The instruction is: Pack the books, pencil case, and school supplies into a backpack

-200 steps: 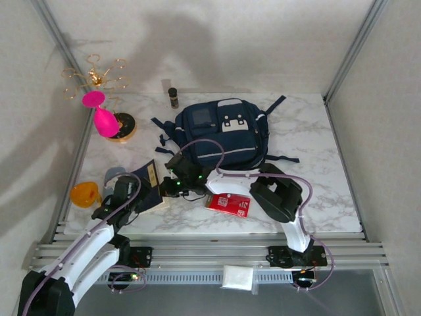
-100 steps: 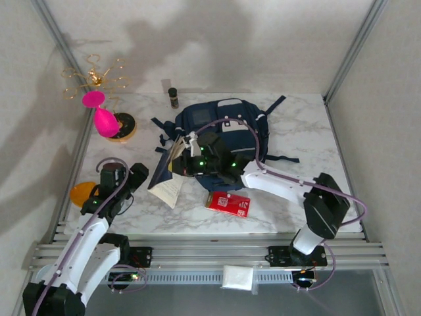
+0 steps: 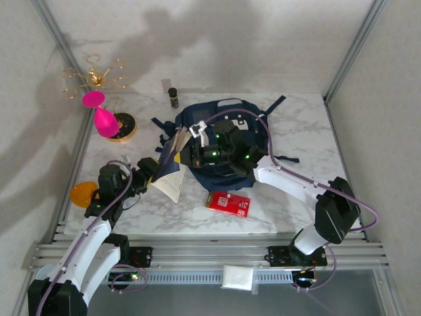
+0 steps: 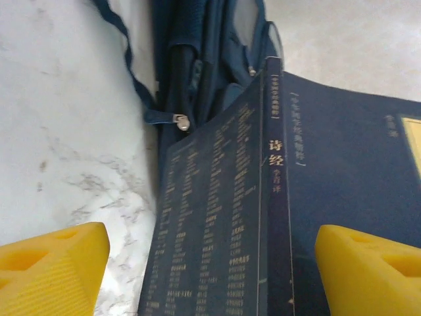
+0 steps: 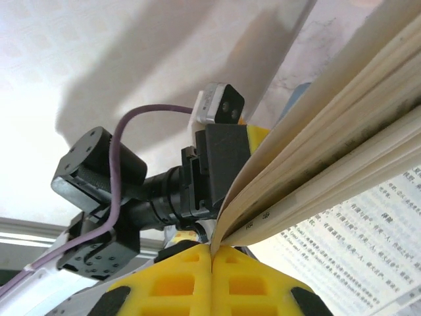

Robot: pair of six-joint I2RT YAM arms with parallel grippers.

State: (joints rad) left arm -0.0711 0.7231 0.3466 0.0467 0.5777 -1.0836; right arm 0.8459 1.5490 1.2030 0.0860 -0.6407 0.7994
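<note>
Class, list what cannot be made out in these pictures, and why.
- Top view: whether the backpack is unzipped; the right arm covers it.
- Left wrist view: navy book's cover, cut by the frame edges; small print unreadable.
- Right wrist view: the book's covers; page edges face the camera.

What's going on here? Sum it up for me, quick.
The right pincer is shut on the book, holding it tilted and fanned open beside the navy backpack, not yet inside. The left pincer stands open facing the navy spine, its fingers clear of the covers. A flat red rectangle with a white label lies on the marble table in front of the backpack.
</note>
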